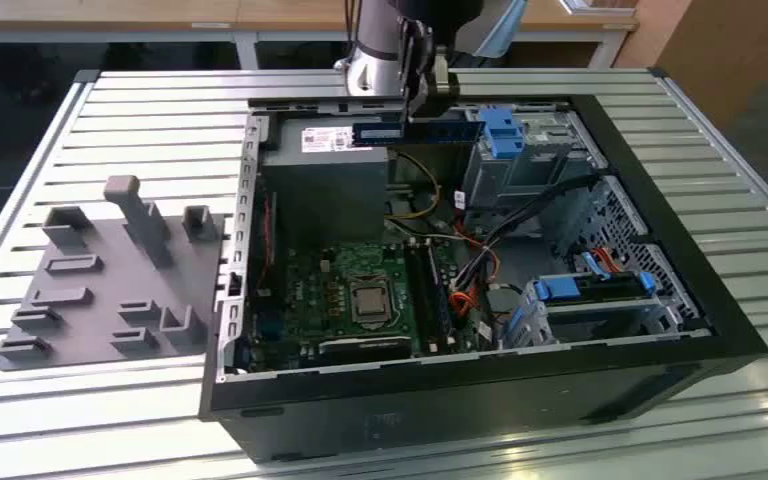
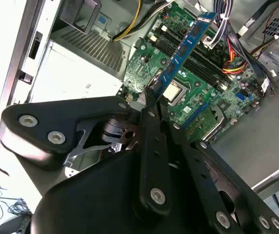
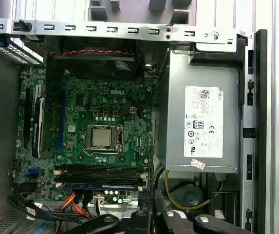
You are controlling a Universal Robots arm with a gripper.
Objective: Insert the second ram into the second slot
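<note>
Second ram is grasped by its upper edge in the clenched gripper and held level, clear above the power supply, near the rim of the open computer case. The motherboard lies well below. The case and a grey fixture are carried on a slatted table.

The ram is a thin, long blue circuit stick with dark chips along its face and a small pale label. It is off the counter, clamped on edge in the pincer, level, its length running left to right over the far part of the open case. In the second wrist view it juts out from the fingertips, hanging clear above the green board and its long dark slots.
</note>
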